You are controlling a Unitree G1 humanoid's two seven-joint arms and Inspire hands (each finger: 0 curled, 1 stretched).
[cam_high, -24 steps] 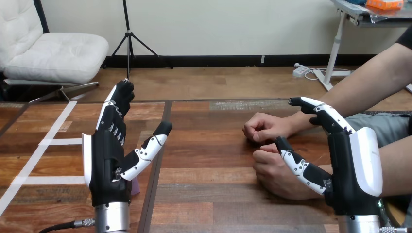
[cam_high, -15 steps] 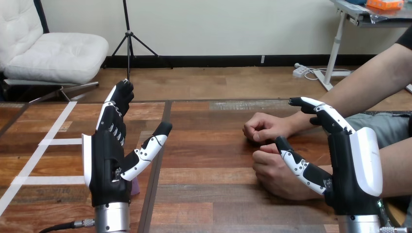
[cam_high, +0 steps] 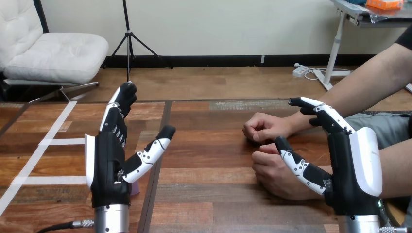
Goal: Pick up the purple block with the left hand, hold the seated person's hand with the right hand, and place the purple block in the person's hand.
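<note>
Head view. I read the left robot hand at lower left of the frame, raised above the desk with its fingers straight and pointing up-frame and its thumb spread to the right. It is open and carries nothing. The purple block lies on the desk directly behind this hand's base. Only a thin purple edge shows beside the wrist, at the lower left. I judge the spread posture to be a pre-grasp setting: the wide gap between thumb and fingers gives room to come down over the block.

The right robot hand stands at lower right of the frame, edge-on, with its fingers extended up-frame and its thumb angled left. It is also open. Its thumb overlaps the person's lower hand, which rests on the desk as a loose fist. I cannot tell whether the two touch, and nothing is curled round that hand. The person's upper hand rests just above it, also loosely closed.

I judge neither grasp to have begun. The person's palm is not yet turned up to receive the block, so the right robot hand's position beside it reads as staging for the hold.
</note>
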